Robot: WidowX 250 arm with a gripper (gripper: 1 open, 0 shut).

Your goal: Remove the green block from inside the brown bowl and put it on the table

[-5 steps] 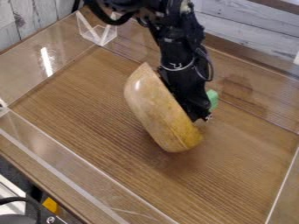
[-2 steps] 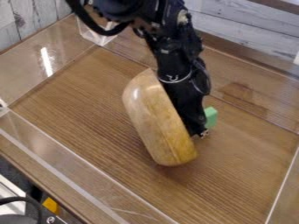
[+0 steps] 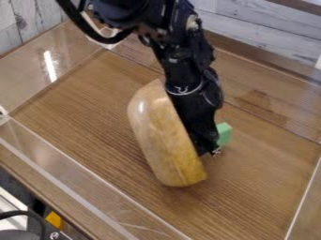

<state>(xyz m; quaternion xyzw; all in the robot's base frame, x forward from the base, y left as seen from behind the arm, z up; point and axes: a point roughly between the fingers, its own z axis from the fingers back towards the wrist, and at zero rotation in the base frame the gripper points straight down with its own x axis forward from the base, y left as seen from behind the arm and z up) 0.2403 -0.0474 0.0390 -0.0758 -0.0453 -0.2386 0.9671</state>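
The brown bowl (image 3: 163, 141) stands tipped on its edge in the middle of the table (image 3: 75, 103), its rounded underside facing the camera and its opening turned away to the right. My gripper (image 3: 208, 142) reaches down behind the bowl's rim and is shut. One end of the green block (image 3: 222, 135) pokes out right at the fingertips, to the right of the arm. The rest of the block and the fingertips themselves are hidden by the bowl and the arm.
Clear plastic walls (image 3: 51, 56) ring the tabletop. A clear plastic bracket (image 3: 103, 36) sits at the back left corner. Bare wood lies to the left and in front of the bowl.
The bowl has tipped further up onto its edge and slid slightly left and toward the front. The arm has followed it down, and the green end now sits lower.
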